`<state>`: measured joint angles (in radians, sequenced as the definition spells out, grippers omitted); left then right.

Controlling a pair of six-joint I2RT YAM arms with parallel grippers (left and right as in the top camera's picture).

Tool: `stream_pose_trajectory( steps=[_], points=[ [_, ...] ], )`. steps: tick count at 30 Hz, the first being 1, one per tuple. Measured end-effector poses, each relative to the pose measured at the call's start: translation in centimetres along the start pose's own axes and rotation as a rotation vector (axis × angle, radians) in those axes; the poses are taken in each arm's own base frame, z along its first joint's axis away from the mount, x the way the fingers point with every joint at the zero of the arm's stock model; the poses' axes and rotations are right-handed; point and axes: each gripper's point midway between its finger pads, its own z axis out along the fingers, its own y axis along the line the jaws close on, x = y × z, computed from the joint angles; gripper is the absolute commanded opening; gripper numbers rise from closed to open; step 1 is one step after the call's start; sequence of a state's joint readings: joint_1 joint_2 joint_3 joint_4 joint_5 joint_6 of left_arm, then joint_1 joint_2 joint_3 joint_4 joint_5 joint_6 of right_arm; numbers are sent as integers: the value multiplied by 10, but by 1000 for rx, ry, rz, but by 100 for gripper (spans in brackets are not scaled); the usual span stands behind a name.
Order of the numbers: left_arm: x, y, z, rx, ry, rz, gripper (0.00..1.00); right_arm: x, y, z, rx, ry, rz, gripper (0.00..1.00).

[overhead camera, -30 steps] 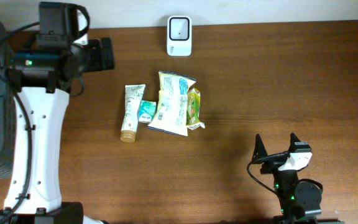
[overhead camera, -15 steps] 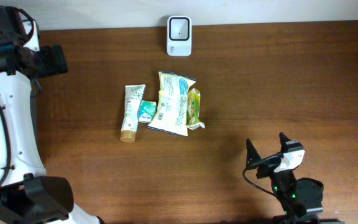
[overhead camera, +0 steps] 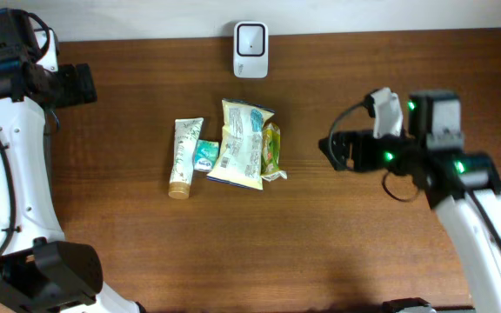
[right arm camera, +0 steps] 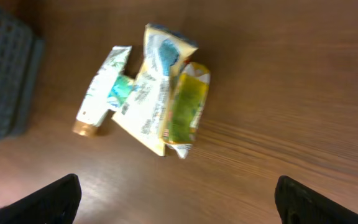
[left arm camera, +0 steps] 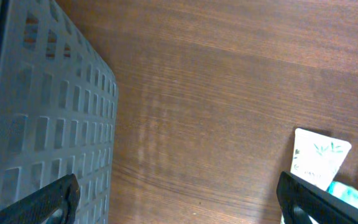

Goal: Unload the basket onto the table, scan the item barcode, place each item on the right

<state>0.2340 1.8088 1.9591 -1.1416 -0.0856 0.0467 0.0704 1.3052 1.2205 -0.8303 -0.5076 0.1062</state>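
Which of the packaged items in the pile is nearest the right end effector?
The green pouch on the pile's right edge; the white bag, teal sachet and tube lie farther from the right end effector.

A dark brown wooden table (overhead camera: pixel 146 252) carries a white barcode scanner (overhead camera: pixel 250 38) standing at its far edge. Near the middle, four items lie in a tight row: a pale tube (overhead camera: pixel 183 157) with its tan cap toward the near side, a small teal sachet (overhead camera: pixel 204 156) touching it, a yellow-and-white snack bag (overhead camera: pixel 242 144), and a green packet (overhead camera: pixel 271 149) tucked against the bag's right side. A grey perforated basket (left arm camera: pixel 42 124) sits at the table's left edge, well apart from the row
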Motion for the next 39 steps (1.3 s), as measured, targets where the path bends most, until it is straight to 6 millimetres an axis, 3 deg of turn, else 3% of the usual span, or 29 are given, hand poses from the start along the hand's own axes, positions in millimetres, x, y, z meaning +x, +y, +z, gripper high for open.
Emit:
stream_pose_trajectory(
  steps=[2, 5, 7, 10, 12, 15, 16, 18, 19, 25, 33, 36, 37, 39],
  points=[
    [0, 0, 0, 0, -1, 0, 99, -4, -4, 38, -91, 72, 38, 99],
    [-1, 0, 0, 0, -2, -1, 99, 14, -13, 96, -203, 201, 109, 77],
    [0, 0, 0, 0, -2, -1, 99, 34, -4, 129, -230, 283, 105, 70],
    [0, 0, 0, 0, -1, 0, 99, 69, 8, 168, -157, 405, 135, 64],
    [0, 0, 0, 0, -1, 0, 99, 82, 10, 185, -113, 437, 154, 57],
    [0, 0, 0, 0, -1, 0, 99, 105, -1, 206, -25, 498, 242, 51],
    [0, 0, 0, 0, -1, 0, 99, 105, -3, 209, -13, 494, 261, 46],
    [0, 0, 0, 0, -1, 0, 99, 99, -6, 212, 2, 463, 269, 23],
    [0, 0, 0, 0, -1, 0, 99, 97, -9, 213, 18, 451, 269, 17],
    [0, 0, 0, 0, -1, 0, 99, 97, -18, 204, -23, 477, 249, 14],
    [0, 0, 0, 0, -1, 0, 99, 72, -68, 130, -391, 400, 300, 14],
    [0, 0, 0, 0, -1, 0, 99, 82, -69, 126, -381, 432, 261, 9],
    [0, 0, 0, 0, -1, 0, 99, 95, -74, 129, -309, 489, 233, 9],
    [0, 0, 0, 0, -1, 0, 99, 111, -80, 134, -201, 563, 185, 16]
  ],
)
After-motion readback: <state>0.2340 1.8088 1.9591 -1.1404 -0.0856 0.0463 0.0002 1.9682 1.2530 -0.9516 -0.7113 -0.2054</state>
